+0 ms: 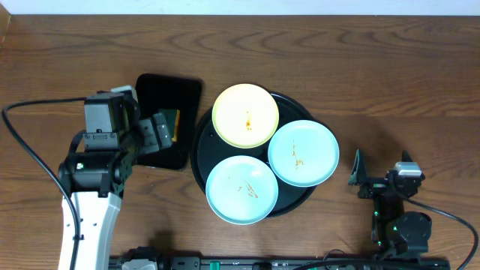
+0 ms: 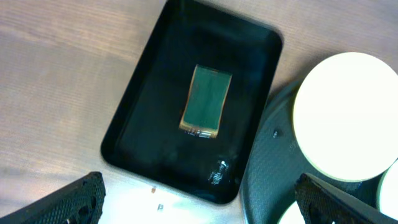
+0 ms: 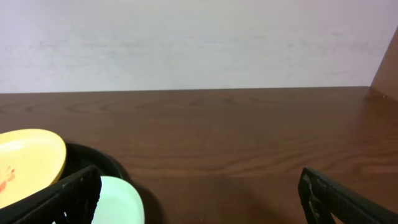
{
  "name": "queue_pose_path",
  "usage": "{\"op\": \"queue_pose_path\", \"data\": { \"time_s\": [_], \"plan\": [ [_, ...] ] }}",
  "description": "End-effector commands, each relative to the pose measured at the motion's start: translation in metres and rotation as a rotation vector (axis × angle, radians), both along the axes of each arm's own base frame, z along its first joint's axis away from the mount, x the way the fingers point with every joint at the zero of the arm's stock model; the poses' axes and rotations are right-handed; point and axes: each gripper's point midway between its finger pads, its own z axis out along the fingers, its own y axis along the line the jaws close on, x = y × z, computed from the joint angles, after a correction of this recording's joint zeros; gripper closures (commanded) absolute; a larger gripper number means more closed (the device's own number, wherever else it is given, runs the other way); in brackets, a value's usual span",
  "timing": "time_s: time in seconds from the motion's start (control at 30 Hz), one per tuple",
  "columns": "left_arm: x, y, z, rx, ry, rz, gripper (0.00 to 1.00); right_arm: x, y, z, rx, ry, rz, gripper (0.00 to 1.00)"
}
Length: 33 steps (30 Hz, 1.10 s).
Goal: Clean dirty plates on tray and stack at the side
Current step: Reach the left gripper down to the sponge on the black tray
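Centrally on the brown wooden surface (image 1: 67, 52) sits the round black tray (image 1: 201, 154), and all three plates lie on it, crowded edge to edge. The yellow plate (image 1: 246, 115) is at the far side, one blue plate (image 1: 303, 153) to the right, and the other blue plate (image 1: 241, 190) nearest the robot. Each carries a thin orange-brown smear. Their rims meet or overlap, and I cannot tell which lies on top. Each plate also covers part of the tray's rim.

Just left of the round tray is a small rectangular tray (image 1: 169, 94) holding a green sponge (image 2: 206, 101) with an orange edge. From overhead the left arm covers most of that sponge. The left end effector (image 1: 166, 129) hangs over this small tray with its fingers (image 2: 81, 199) spread wide and nothing between them.

The right end effector (image 1: 381, 166) is to the right of the round tray, apart from it, also wide open and empty. Its camera catches only slices of the yellow plate and one blue plate, cut off at the bottom left corner. A pale wall (image 3: 199, 43) stands behind. A black cable (image 1: 22, 142) loops across the surface at the left.
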Motion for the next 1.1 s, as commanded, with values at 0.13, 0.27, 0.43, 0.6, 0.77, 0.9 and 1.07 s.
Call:
{"op": "queue_pose_path", "data": {
  "time_s": [0.13, 0.27, 0.43, 0.6, 0.77, 0.9, 1.07],
  "plan": [
    [0.032, -0.006, 0.006, -0.032, -0.035, -0.023, 0.02, 0.009, -0.006, 0.031, 0.013, 0.108, -0.038, 0.01],
    [0.049, 0.001, 0.002, 0.001, 0.026, -0.005, 0.02, 0.021, -0.005, 0.037, 0.035, 0.249, -0.041, 0.01],
    [0.068, 0.014, -0.008, 0.061, 0.084, 0.034, 0.02, 0.032, 0.011, 0.037, 0.071, 0.470, 0.040, 0.01],
    [0.077, 0.012, -0.029, 0.053, 0.132, 0.024, 0.02, 0.036, 0.017, 0.017, 0.084, 0.610, 0.066, 0.01],
    [0.083, 0.012, -0.051, 0.057, 0.177, 0.016, 0.04, 0.044, 0.028, 0.008, 0.125, 0.641, 0.116, 0.01],
    [0.086, 0.012, -0.076, 0.058, 0.241, 0.010, 0.08, 0.052, 0.031, 0.019, 0.109, 0.585, 0.146, 0.01],
    [0.086, 0.012, -0.112, 0.062, 0.338, -0.003, 0.16, 0.054, 0.037, 0.017, 0.074, 0.586, 0.174, 0.01]
  ]
}}
